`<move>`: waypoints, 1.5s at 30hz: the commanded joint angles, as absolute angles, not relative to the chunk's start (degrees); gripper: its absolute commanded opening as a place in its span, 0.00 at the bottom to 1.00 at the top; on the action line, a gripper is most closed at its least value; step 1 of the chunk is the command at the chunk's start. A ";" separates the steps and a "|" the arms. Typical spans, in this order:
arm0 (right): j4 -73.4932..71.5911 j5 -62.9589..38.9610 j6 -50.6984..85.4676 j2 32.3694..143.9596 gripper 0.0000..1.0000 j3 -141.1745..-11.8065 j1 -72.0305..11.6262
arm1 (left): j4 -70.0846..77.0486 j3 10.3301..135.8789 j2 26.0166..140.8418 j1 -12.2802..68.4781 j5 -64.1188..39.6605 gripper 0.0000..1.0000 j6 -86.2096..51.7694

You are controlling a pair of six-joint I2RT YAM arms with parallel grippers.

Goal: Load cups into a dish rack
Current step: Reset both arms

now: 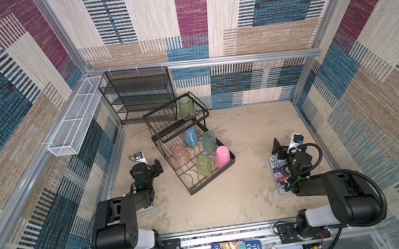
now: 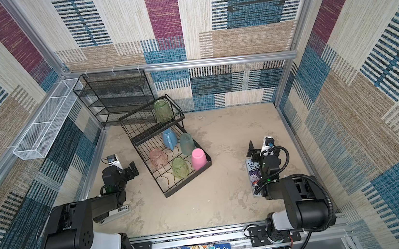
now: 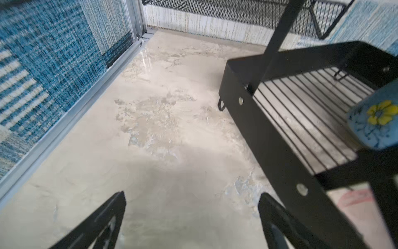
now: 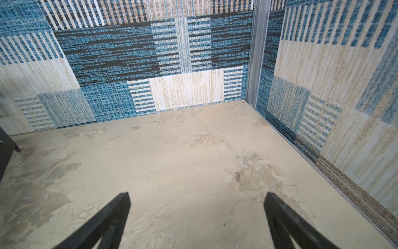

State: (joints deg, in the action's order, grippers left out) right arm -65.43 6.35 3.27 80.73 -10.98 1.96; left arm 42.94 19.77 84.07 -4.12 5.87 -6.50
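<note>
The black wire dish rack (image 1: 211,179) (image 2: 189,181) stands slantwise mid-table. All cups are upside down in it. A green cup (image 1: 186,107) is in the raised basket. The lower tray holds the blue mug (image 1: 191,136), a grey-teal cup (image 1: 209,142), a translucent pink cup (image 1: 181,156), another green cup (image 1: 203,165) and an opaque pink cup (image 1: 222,156). My left gripper (image 1: 156,166) (image 3: 193,195) hangs open and empty just left of the rack (image 3: 269,138), with the translucent pink cup close by. My right gripper (image 1: 278,147) (image 4: 197,194) is open and empty over the table, well right of the rack.
A black mesh shelf unit (image 1: 140,96) stands at the back left, beside a long white mesh trough (image 1: 76,117) on the left wall. A book (image 1: 278,172) lies under the right arm. A stapler-like object (image 2: 116,212) lies under the left arm. Walls enclose three sides.
</note>
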 commanded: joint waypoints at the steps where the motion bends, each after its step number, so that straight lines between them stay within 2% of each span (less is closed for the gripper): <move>1: -70.70 4.97 2.85 80.90 1.00 -10.07 1.94 | 54.57 18.56 86.05 -4.22 3.23 0.99 -4.22; 7: -76.58 3.57 2.37 83.69 1.00 -8.29 1.93 | 54.90 19.68 87.52 -3.97 2.63 0.99 -3.63; 11: -84.86 2.05 1.59 87.69 1.00 -5.93 1.93 | 47.81 23.71 88.12 -2.48 4.17 0.99 -2.44; 14: -82.16 0.10 0.98 87.41 1.00 -6.98 1.94 | 46.70 24.49 88.43 -1.48 5.31 0.99 -1.49; 17: -73.43 -0.48 0.40 88.27 1.00 -12.23 1.81 | 46.47 24.79 88.58 -1.47 5.44 0.99 -1.49; 45: -72.61 -0.53 -0.53 88.03 1.00 -12.57 1.16 | 47.54 23.94 88.06 -1.41 5.44 0.99 -1.41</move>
